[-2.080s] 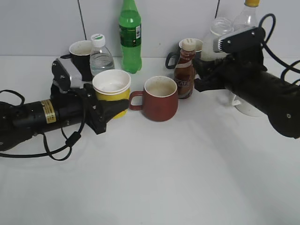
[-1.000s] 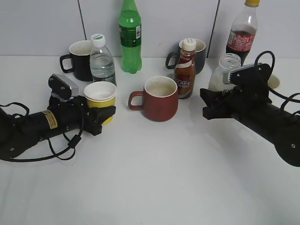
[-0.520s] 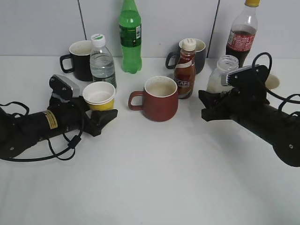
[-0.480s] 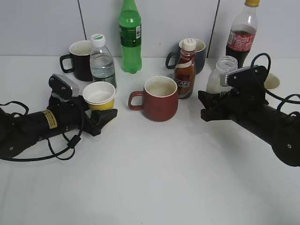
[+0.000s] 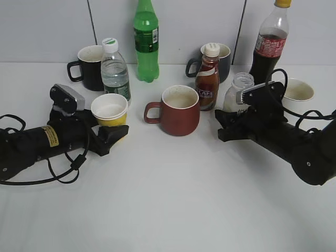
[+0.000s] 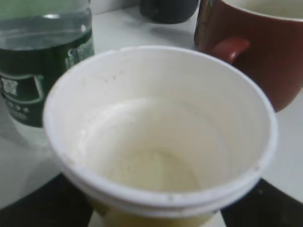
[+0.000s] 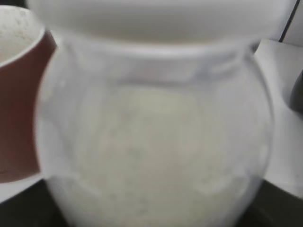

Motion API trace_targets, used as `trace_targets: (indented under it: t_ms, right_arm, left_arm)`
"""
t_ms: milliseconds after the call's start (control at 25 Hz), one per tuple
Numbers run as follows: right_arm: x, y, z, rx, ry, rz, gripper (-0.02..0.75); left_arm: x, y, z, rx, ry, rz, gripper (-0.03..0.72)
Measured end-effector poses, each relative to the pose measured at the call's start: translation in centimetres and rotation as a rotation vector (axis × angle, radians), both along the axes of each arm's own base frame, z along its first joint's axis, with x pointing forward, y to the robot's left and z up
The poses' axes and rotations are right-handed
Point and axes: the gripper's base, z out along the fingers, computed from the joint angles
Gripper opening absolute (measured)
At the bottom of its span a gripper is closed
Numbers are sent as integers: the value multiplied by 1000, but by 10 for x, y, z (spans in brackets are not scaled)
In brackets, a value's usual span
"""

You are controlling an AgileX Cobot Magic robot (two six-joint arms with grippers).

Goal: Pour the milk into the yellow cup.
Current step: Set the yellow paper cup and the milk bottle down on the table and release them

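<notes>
Exterior view: a white desk [image 5: 168, 210] holds many cups and bottles. On the left side of the desk, the left pincer [image 5: 107, 134] lies low, with one black finger on each side of the yellow cup [image 5: 109, 111]. The fingers look a little apart from the cup's sides, so the pincer seems spread open around it, not squeezing. The cup stands upright on the desk, just in front of a small water bottle [image 5: 115, 70]. In the left wrist view, the cup [image 6: 158, 137] fills the picture, and a pale creamy liquid sits at its bottom. Behind the water bottle, near the back edge, stand a black mug [image 5: 88, 67] and a tall green bottle [image 5: 145, 40]. In the middle of the desk sits a red mug [image 5: 178, 110] with its handle to the left. Just behind it are a brown coffee bottle [image 5: 207, 77] and a dark mug [image 5: 220, 62]. On the right side of the desk, the right pincer [image 5: 229, 126] is at the milk bottle [image 5: 236, 94]. The bottle stands upright with its open clear neck on top. The arm hides the lower part, but the pincer is gripping it. In the right wrist view, the milk bottle [image 7: 156, 142] is very close and blurry. A cola bottle [image 5: 265, 44] and a white mug [image 5: 299, 93] stand toward the back right corner.
</notes>
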Motion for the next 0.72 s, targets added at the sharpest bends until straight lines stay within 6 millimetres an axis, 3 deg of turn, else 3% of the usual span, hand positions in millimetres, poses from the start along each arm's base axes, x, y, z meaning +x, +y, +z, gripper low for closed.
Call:
trace_targets:
  t_ms: [440, 720]
  right_arm:
    - [0, 1, -5, -16, 30, 7, 479]
    - [-2, -1, -6, -37, 78, 5, 538]
  left_arm:
    - [-4, 4, -5, 84, 70, 18, 599]
    - [-16, 13, 13, 170, 110, 54, 595]
